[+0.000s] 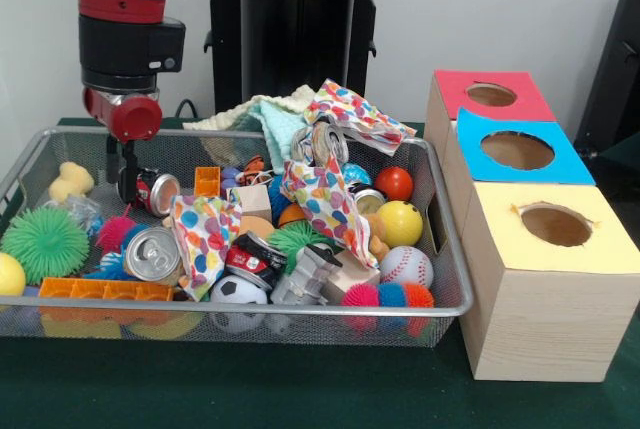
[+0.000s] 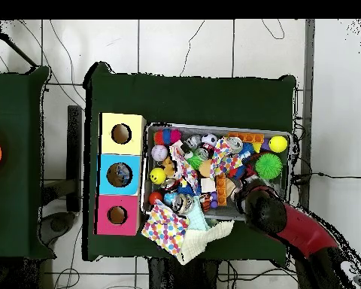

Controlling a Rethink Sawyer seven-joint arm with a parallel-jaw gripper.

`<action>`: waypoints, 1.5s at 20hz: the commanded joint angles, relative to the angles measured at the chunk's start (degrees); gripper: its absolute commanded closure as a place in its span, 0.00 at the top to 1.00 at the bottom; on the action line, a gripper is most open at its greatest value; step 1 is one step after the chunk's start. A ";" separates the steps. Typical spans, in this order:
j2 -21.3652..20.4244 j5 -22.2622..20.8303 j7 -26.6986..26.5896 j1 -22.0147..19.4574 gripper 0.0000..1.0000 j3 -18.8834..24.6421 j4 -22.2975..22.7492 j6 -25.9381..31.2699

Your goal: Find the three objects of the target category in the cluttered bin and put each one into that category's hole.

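The silver wire mesh bin (image 1: 300, 307) is full of toys, cans, balls, blocks and cloths; it also shows in the overhead view (image 2: 213, 126). My gripper (image 1: 127, 185) is lowered into the bin's far left part, right beside a small red and silver can (image 1: 159, 193) that lies on its side. I cannot tell whether it grips the can. In the overhead view the gripper (image 2: 245, 188) sits under the arm's wrist. Three wooden boxes stand to the right of the bin, each with a round hole: a red-topped box (image 1: 490, 95), a blue-topped box (image 1: 518, 149) and a yellow-topped box (image 1: 555, 224).
A larger silver can (image 1: 152, 253), a green spiky ball (image 1: 44, 242), an orange grid piece (image 1: 105, 290), dotted cloths (image 1: 325, 194), a baseball (image 1: 406, 266), a yellow ball (image 1: 400, 222) and a red ball (image 1: 394, 183) lie in the bin. A pale green cloth (image 1: 275, 119) hangs over the far rim.
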 commanded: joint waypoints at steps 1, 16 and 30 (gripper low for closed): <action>-0.71 -2.78 1.21 2.49 1.00 0.05 -6.12 -1.67; -1.27 -4.39 1.70 3.73 1.00 -1.44 -8.70 -3.24; 3.15 -3.59 3.82 3.78 1.00 -1.70 -9.32 -4.82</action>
